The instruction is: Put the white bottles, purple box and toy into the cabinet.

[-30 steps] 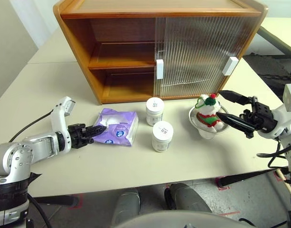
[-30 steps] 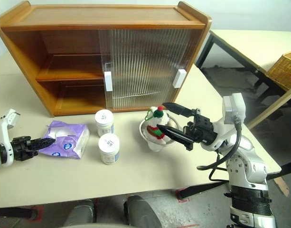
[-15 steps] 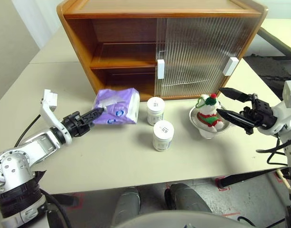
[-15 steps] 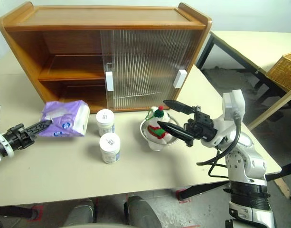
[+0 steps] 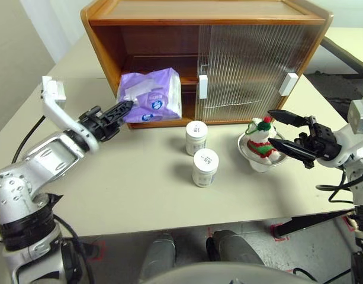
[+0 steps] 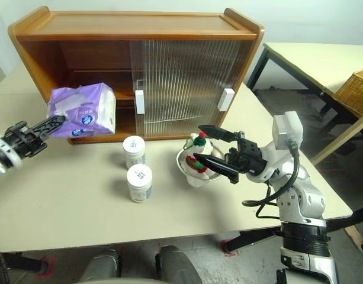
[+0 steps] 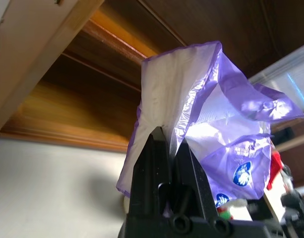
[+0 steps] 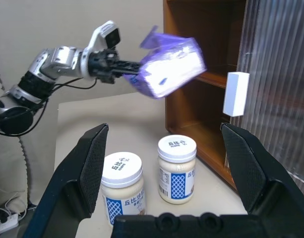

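In front of the cabinet, at its open side toward 10 o'clock, the left pincer pinches a corner of the purple box off the table. Carry it level through the opening, clear of the shelf edge. Right pincer spread wide by the toy; white bottles at centre.
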Tool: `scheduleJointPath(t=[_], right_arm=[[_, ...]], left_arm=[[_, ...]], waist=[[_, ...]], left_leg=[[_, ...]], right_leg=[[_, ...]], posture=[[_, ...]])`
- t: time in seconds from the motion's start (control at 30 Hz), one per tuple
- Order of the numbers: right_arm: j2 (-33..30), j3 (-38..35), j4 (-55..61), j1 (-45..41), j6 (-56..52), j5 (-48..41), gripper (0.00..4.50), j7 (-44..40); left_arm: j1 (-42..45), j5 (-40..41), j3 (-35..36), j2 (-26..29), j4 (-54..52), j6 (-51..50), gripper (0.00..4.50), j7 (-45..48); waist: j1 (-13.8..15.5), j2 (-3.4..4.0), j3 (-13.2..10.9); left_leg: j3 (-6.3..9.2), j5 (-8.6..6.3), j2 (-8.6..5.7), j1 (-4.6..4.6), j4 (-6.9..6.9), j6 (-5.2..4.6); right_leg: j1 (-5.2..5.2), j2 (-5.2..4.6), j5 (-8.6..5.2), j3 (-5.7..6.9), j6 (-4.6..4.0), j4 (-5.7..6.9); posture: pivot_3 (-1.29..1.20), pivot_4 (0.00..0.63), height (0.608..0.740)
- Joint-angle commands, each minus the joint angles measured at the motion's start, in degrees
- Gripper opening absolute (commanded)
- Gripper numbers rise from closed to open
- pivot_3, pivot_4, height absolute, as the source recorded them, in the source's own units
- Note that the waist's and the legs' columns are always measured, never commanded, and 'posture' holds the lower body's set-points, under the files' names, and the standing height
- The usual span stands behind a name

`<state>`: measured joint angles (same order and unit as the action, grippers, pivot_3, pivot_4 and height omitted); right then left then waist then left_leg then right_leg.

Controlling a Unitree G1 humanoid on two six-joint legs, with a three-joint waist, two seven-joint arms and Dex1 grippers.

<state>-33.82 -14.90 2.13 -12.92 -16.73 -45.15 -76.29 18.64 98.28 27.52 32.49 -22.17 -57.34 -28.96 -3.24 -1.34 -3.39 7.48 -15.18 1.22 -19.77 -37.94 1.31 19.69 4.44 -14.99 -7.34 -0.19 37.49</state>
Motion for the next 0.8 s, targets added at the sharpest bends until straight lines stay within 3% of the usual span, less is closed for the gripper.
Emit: scheduleJointPath(t=[0.03, 0.4, 0.63, 0.8], right_arm=[[0.4, 0.1, 1.5, 1.0, 0.5, 0.0, 4.5, 0.2], [1.3, 0.2, 3.0, 2.9, 1.3, 0.3, 4.5, 1.2], [2.1, 0.5, 4.2, 4.0, 3.5, 1.3, 4.5, 2.2], [1.8, 0.1, 5.3, 4.8, 3.6, 1.1, 4.5, 3.3]], left_arm=[[4.3, 1.0, -3.4, 0.0, -0.6, 6.7, 0.03, -8.5], [14.7, -3.2, -8.5, -1.2, 4.3, 16.3, 0.03, -15.0], [18.2, -9.5, -10.0, -5.8, 9.8, 18.7, 0.03, -14.2], [19.6, -11.1, -10.7, -7.4, 10.5, 17.9, 1.38, -12.5]], waist=[[0.0, 0.0, 0.0], [-0.5, -0.08, -0.1], [-1.4, -0.13, -0.2], [-2.3, -0.16, -0.2]], left_leg=[[0.0, 0.0, -0.03, -0.01, 0.0, 0.0], [0.0, -0.11, -0.19, -0.14, 0.05, -0.15], [0.0, -0.23, -0.34, -0.23, 0.02, -0.37], [0.01, -0.3, -0.46, -0.33, 0.02, -0.49]], right_leg=[[0.0, 0.0, 0.01, 0.0, -0.03, 0.0], [0.14, -0.05, -0.03, -0.12, 0.03, -0.02], [0.16, -0.14, -0.14, -0.24, 0.24, -0.07], [0.16, -0.2, -0.15, -0.33, 0.22, -0.18]], posture=[[-0.12, 0.049, 0.74], [-0.15, 0.054, 0.74], [-0.19, 0.054, 0.74], [-0.2, 0.053, 0.74]])
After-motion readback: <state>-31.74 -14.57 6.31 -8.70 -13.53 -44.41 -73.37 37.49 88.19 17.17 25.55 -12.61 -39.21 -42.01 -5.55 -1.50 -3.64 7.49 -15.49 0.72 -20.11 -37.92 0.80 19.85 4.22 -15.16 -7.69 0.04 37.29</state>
